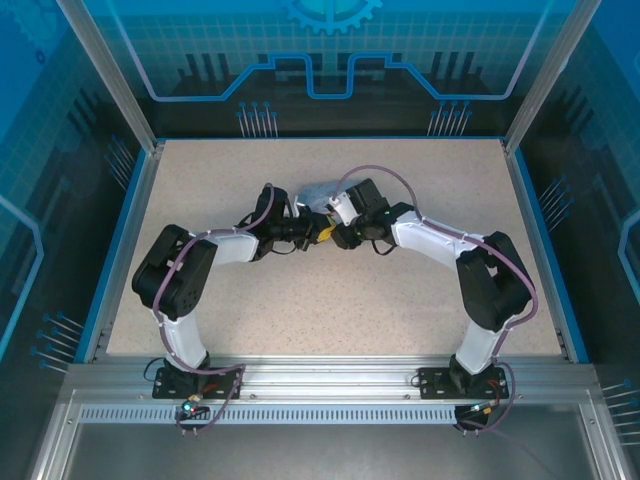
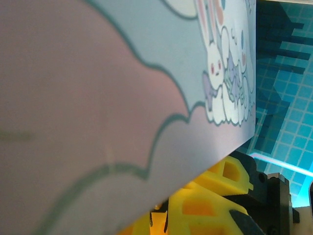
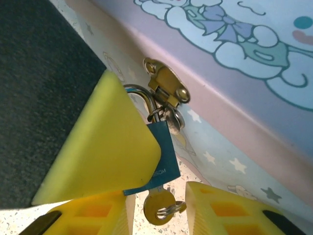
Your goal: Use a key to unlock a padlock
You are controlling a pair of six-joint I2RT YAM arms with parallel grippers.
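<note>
In the right wrist view the padlock [image 3: 165, 159], a small blue body with a thin steel shackle, hangs from the brass hasp [image 3: 166, 87] of the cartoon-printed tin [image 3: 234, 58]. The key [image 3: 159, 206] sticks in its underside, its round head and small ring hanging down. My right gripper [image 3: 159, 218] is open, a yellow finger on each side of the key head, touching nothing. A yellow finger [image 3: 98, 152] of my left gripper [image 2: 159, 223] lies flat over the padlock's left half. Its other finger is hidden. Both grippers meet beside the tin [image 1: 318, 190] at mid-table.
The tin's lid [image 2: 98, 98] looms close over the left wrist camera. Speckled tabletop [image 1: 330, 300] spreads on all sides, bounded by a blue rim [image 1: 540, 250] and aluminium frame posts. The two forearms form an arch toward the tin.
</note>
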